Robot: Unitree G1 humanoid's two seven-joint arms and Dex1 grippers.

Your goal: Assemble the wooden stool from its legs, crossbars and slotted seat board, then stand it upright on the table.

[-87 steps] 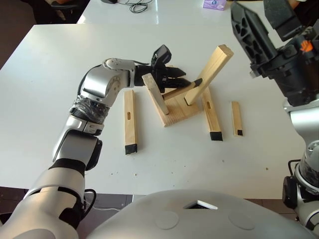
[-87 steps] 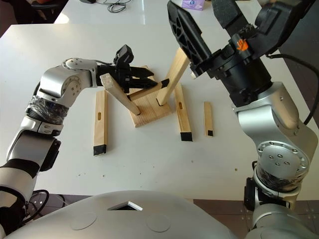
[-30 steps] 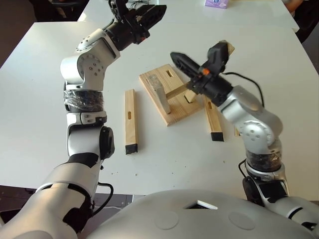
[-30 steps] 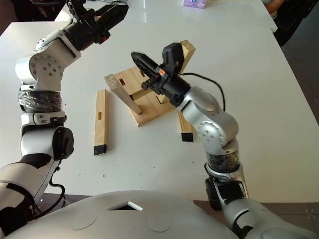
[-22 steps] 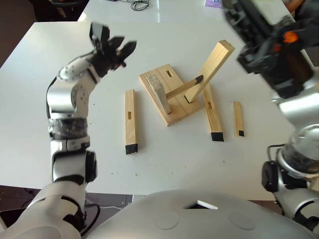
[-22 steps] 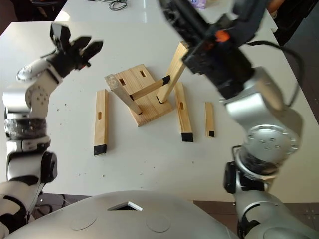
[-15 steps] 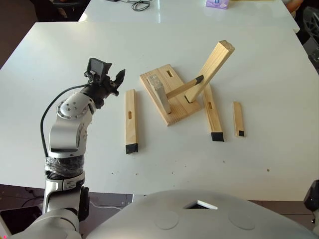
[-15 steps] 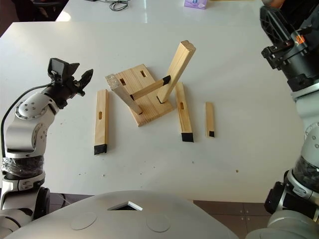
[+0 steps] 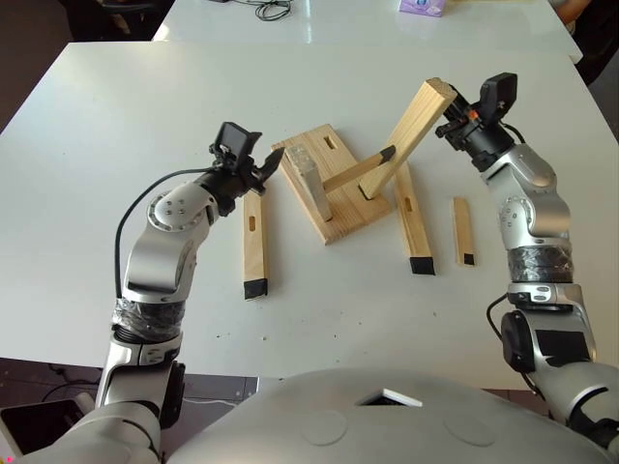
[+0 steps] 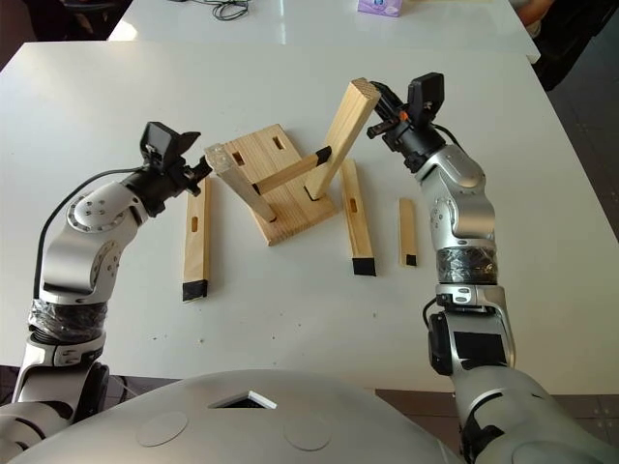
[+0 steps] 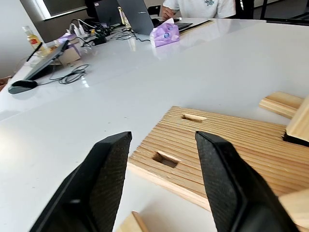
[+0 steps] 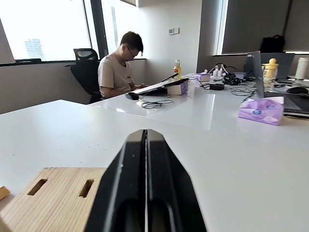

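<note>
Left claw (image 9: 267,164) released, just beside the pale slotted wooden seat board (image 9: 340,215), which lies flat on the white counter (image 9: 387,319). Right claw (image 9: 451,118) clenched on nothing, at the top of the tilted pale wooden leg (image 9: 411,135). Risk: a nudge there would probably lever the leg out of its slot.

Light-tan seat board (image 9: 344,209), white table (image 9: 116,106)

We see the left arm (image 9: 160,256) and right arm (image 9: 530,203) cased in rounded silver-grey shells with black joints, each with a band of crinkled clear wrap (image 9: 145,314) around one segment. A thin black cable (image 9: 126,227) loops along the left arm. The left gripper (image 9: 263,165) and right gripper (image 10: 380,116) have matte black wedge fingers, the right wrist carrying an orange mark (image 9: 473,114).
</note>
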